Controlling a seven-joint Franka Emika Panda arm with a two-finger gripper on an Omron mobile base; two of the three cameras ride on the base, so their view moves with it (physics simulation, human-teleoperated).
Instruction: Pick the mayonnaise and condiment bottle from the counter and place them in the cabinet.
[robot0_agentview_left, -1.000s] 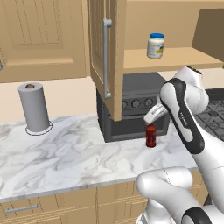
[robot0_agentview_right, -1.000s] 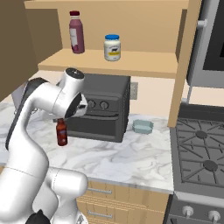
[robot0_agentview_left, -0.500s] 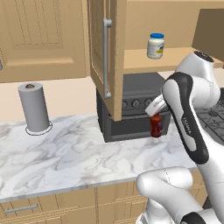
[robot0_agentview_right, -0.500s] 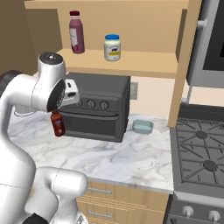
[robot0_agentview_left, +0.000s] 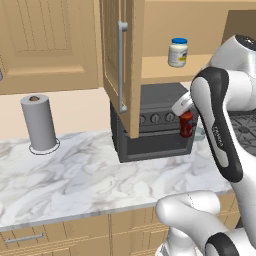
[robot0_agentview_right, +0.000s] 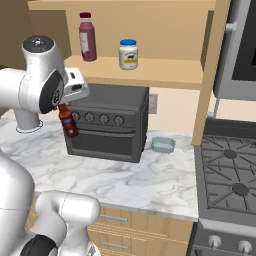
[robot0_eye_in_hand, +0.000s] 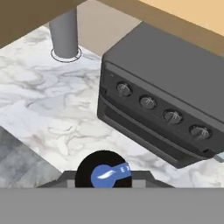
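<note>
Pinching the bottle (robot0_agentview_right: 68, 123) by its neck, the claw (robot0_agentview_right: 64, 107) held it off the counter (robot0_agentview_right: 150, 175), hanging beneath, before the oven (robot0_agentview_right: 107, 122), apparently bound for the cabinet (robot0_agentview_right: 150, 72) shelf above, where the mayonnaise (robot0_agentview_right: 128, 54) stood.

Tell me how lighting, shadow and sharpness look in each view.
Left base view: flat, even light, no glare, no clear shadow under the dark countertop oven. Right base view: equally sharp, the open tan wall cabinet evenly lit. Hand view: the black bottle cap looms large, edges slightly soft.
</note>
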